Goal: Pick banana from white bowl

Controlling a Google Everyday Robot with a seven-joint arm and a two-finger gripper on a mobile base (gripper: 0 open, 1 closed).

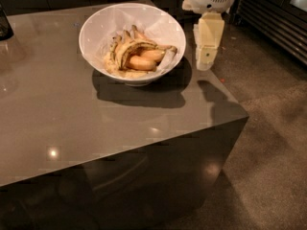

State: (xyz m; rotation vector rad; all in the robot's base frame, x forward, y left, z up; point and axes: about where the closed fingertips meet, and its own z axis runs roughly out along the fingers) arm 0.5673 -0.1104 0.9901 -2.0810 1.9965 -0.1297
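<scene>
Grey-brown and glossy, the block-shaped worktop [72, 123] fills most of the frame and mirrors small ceiling lights; speckled floor [268, 128] runs down the right side. At upper centre sits the white bowl [96, 23], wide, round and smooth-walled, casting a dark shadow forward. Inside it, slightly right of centre, lies the banana [125, 49], long, slim, curved and pale yellow with dark streaks, arched over shorter, plumper orange-yellow bananas [141, 62]. The gripper [205, 65], a cream, boxy column under a white housing, hangs at upper right just beside the bowl's right rim, apart from it, above the worktop's right edge. Whether it is released or clenched cannot be told.
</scene>
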